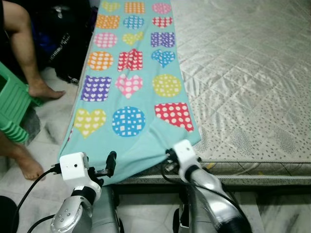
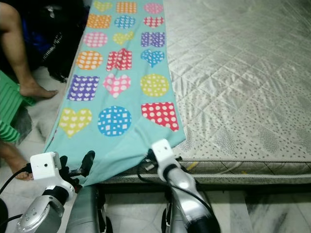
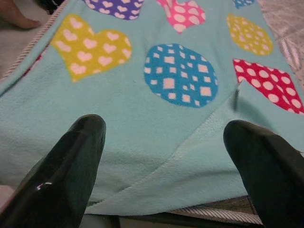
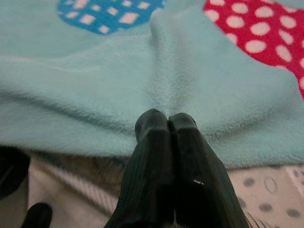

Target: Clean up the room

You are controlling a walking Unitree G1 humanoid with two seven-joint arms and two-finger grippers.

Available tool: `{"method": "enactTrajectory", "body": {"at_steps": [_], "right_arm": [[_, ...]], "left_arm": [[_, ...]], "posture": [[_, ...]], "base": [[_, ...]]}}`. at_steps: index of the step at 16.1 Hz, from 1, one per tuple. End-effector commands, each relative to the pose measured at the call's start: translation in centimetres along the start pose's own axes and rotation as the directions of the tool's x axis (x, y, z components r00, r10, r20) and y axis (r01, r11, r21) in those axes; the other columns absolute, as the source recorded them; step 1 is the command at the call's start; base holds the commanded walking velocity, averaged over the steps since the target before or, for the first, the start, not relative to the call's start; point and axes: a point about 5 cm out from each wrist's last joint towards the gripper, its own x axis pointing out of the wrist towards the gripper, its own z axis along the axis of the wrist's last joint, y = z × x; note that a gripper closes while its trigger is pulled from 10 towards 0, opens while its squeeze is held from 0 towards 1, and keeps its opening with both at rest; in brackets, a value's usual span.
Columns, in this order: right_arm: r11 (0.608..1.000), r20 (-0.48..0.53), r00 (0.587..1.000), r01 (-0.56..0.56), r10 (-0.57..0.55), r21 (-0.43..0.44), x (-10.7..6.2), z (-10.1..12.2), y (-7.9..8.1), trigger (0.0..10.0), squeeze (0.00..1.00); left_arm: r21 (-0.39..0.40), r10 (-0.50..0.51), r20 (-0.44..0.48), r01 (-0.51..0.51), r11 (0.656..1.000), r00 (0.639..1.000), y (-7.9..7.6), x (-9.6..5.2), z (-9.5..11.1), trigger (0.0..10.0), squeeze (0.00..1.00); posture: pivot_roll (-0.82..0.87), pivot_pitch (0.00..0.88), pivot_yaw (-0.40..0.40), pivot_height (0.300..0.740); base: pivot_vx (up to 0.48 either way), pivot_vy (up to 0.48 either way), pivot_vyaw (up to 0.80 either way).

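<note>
We see the teal blanket (image 1: 131, 92) lying lengthwise along the mattress (image 1: 243, 73) edge, long axis running away from us, our right pincer (image 4: 167, 121) pinched on its near hem, left pincer (image 3: 166, 142) spread apart just before it.

The robot's 2 arms are silver metal tubes with black joint collars. The left arm (image 1: 73, 213) ends in a white box-shaped wrist module with a small dark port on its side, and a black cable loops from it. The right arm (image 1: 209, 199) carries a similar white block, with black cables running along the limb. The left gripper (image 3: 166, 161) has 2 long, glossy black fingers (image 3: 66, 166) with rounded tips; the right gripper (image 4: 166, 123) shows finely ribbed black fingers (image 4: 152, 156).
</note>
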Motion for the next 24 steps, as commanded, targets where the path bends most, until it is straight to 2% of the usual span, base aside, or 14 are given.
{"method": "enactTrajectory", "body": {"at_steps": [1, 7, 9, 10, 13, 14, 17, 20, 22, 24], "right_arm": [[1.0, -0.003, 1.0, -0.012, 0.012, 0.008, -0.5, 0.2, -0.1, 0.0, 0.0], [0.999, -0.082, 0.995, -0.048, 0.049, 0.016, -4.7, 0.1, -0.6, 0.0, 0.0], [0.999, -0.105, 0.993, -0.049, 0.048, -0.007, -5.4, 0.1, -1.0, 0.0, 0.0], [0.998, -0.134, 0.99, -0.052, 0.047, -0.03, -5.8, -0.2, -1.4, 10.0, 0.0], [0.998, -0.174, 0.983, -0.064, 0.059, -0.024, -6.1, -0.6, -1.6, 10.0, 0.0], [0.997, -0.164, 0.985, -0.06, 0.052, -0.046, -5.9, -0.3, -1.6, 10.0, 1.0], [0.998, -0.072, 0.997, -0.026, 0.022, -0.056, -5.1, 1.7, -1.5, 10.0, 1.0], [0.997, 0.029, 0.997, 0.071, -0.071, -0.006, -4.7, 3.0, -1.6, 10.0, 1.0], [0.988, 0.014, 0.99, 0.138, -0.14, 0.069, -3.8, 2.5, -1.5, 10.0, 1.0], [0.975, -0.02, 0.981, 0.192, -0.191, 0.114, -2.3, 1.9, -1.6, 10.0, 1.0]], "left_arm": [[0.002, 0.01, -0.018, -0.01, 1.0, 1.0, 0.4, -0.2, -0.3, 10.0, 0.0], [0.017, -0.001, -0.03, 0.002, 1.0, 1.0, 0.7, 0.0, -0.3, 10.0, 0.0], [0.019, -0.002, -0.03, 0.002, 1.0, 1.0, 0.9, 0.1, -0.3, 10.0, 0.0], [0.022, -0.002, -0.029, 0.002, 1.0, 1.0, 1.0, 0.3, -0.2, 10.0, 0.0], [0.028, -0.006, -0.033, 0.007, 1.0, 0.999, 1.1, 0.6, -0.2, 10.0, 0.0], [0.034, -0.01, -0.041, 0.012, 0.999, 0.999, 1.0, 0.8, -0.2, 10.0, 0.0], [0.042, 0.002, -0.014, -0.001, 0.999, 1.0, 1.4, 1.1, 0.4, 10.0, 0.0], [0.06, 0.049, 0.003, -0.049, 0.997, 0.999, 2.4, 1.0, 0.7, 10.0, 0.0], [0.053, 0.089, -0.009, -0.088, 0.995, 0.996, 3.2, 1.3, 0.3, 10.0, 0.0], [0.055, 0.087, -0.004, -0.087, 0.995, 0.996, 3.3, 1.8, 0.5, 10.0, 0.0]], "posture": [[0.04, 0.134, -0.008, 0.585], [0.02, 0.124, 0.007, 0.585], [0.02, 0.12, 0.008, 0.585], [0.01, 0.115, 0.013, 0.585], [0.01, 0.105, 0.019, 0.585], [0.01, 0.1, 0.021, 0.585], [0.0, 0.078, 0.023, 0.585], [-0.01, 0.06, 0.027, 0.585], [-0.01, 0.059, 0.031, 0.585], [0.0, 0.068, 0.034, 0.585]], "base": [[0.0, 0.0, 0.0], [0.0, 0.0, 0.0], [0.0, 0.0, 0.0], [0.0, 0.0, 0.0], [0.0, 0.0, 0.0], [0.0, 0.0, 0.0], [0.0, 0.0, 0.0], [0.0, 0.0, 0.0], [0.0, 0.0, 0.0], [0.0, 0.0, 0.0]]}}
